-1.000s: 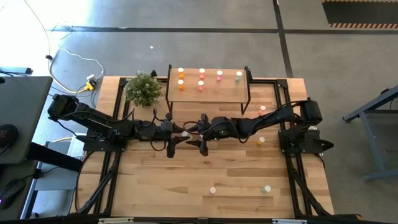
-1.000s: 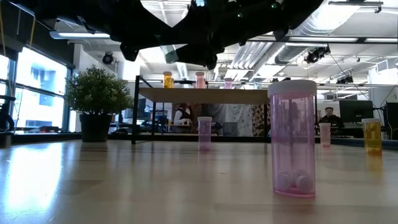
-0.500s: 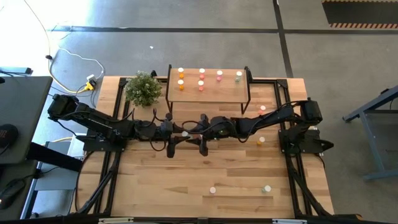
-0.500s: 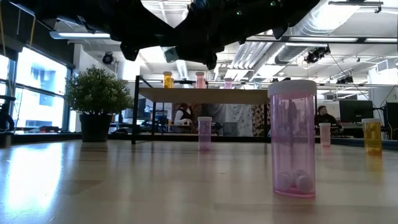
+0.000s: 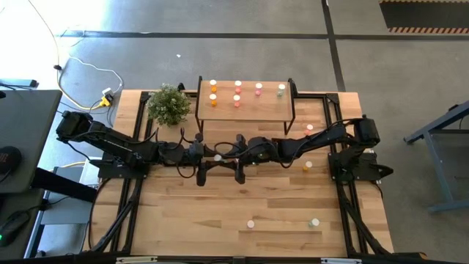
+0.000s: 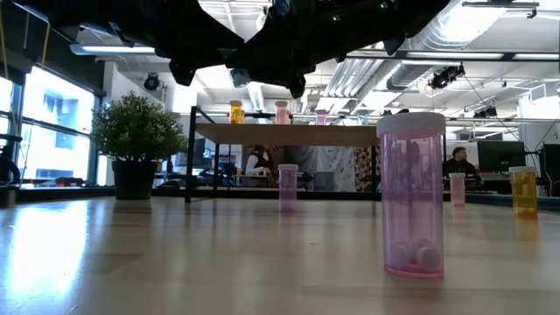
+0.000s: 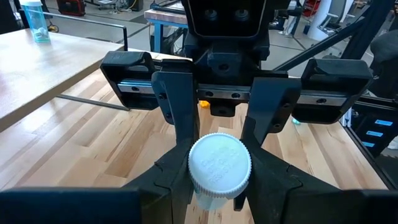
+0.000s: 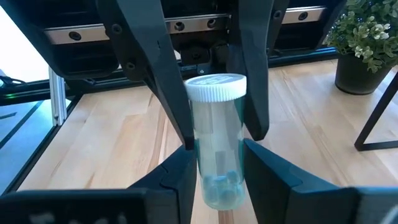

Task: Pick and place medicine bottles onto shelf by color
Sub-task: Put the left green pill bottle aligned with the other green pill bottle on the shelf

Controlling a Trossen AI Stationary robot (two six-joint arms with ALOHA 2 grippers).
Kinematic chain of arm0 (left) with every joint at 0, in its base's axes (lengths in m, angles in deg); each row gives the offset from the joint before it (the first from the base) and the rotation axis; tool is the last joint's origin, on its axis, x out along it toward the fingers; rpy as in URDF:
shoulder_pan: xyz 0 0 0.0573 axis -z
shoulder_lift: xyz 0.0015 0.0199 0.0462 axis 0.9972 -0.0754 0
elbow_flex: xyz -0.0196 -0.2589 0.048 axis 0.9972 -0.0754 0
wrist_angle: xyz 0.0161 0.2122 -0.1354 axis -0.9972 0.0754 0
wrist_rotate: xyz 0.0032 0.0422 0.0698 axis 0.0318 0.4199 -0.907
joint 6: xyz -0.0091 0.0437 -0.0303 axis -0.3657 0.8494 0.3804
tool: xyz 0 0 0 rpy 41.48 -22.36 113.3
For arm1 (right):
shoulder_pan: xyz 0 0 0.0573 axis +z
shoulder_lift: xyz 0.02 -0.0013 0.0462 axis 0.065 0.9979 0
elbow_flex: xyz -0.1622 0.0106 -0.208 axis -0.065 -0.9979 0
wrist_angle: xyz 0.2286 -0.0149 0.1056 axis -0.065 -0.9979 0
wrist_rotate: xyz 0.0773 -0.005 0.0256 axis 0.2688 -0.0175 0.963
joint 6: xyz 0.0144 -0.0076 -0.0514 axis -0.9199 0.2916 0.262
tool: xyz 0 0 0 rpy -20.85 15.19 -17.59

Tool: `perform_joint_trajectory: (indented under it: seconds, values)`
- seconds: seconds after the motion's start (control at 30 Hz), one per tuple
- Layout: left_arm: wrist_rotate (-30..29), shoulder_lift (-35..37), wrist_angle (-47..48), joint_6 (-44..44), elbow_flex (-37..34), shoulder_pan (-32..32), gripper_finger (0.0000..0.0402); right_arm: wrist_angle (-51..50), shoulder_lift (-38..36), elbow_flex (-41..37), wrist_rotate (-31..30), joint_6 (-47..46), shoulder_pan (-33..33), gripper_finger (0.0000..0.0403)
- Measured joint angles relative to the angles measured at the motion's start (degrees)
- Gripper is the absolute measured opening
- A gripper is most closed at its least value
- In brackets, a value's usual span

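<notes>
Pale green bottle [image 8: 216, 140]: light, rigid, probably slick plastic; left gripper [image 7: 214, 180] and right gripper [image 8: 214, 168] both clamp its body, mid-air handover.

Bright, even overhead light. Low view: window [image 6: 52, 131] glare, arms backlit, near-black; worktop [image 6: 175, 262] foreground sheen, perhaps slightly soft.
</notes>
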Motion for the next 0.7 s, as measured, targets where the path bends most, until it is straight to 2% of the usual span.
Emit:
perform_joint_trajectory:
  seconds: [0.37,0.7]
  values:
    - [0.0,0.0,0.0,1.0,0.0,0.0,0.0121,0.0,-0.1,0.0,0.0,-0.1,0.0,0.0113]
    - [0.0,0.0,0.0,2.6,0.0,0.0,0.0169,0.0,-0.1,0.0,0.0,-0.1,0.0,0.0112]
